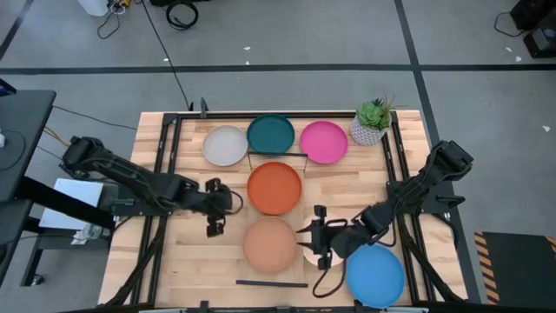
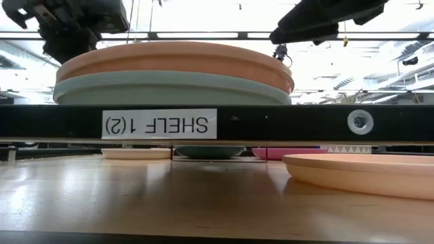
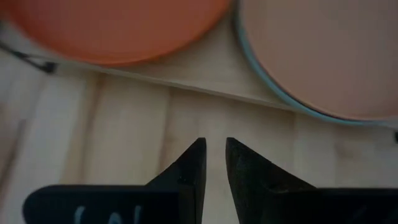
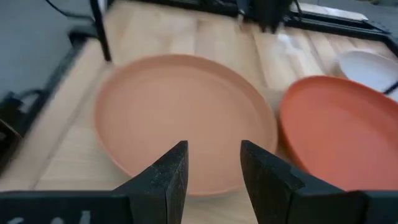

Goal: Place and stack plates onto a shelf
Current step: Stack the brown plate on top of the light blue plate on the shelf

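A light-wood shelf runs from the far side to the near side at mid-table. On it sits an orange plate, and nearer, a terracotta plate stacked on a light blue plate. Pale grey, dark teal and magenta plates lie along the far edge. The bright blue plate lies near right. My left gripper hovers left of the shelf, narrowly open. My right gripper is open, right of the terracotta plate and above the partly hidden cream plate.
A small potted plant stands at the far right corner. Black rails run along both sides of the slatted tabletop. Black wire brackets mark the shelf's short ends. Bare wood lies left of the shelf.
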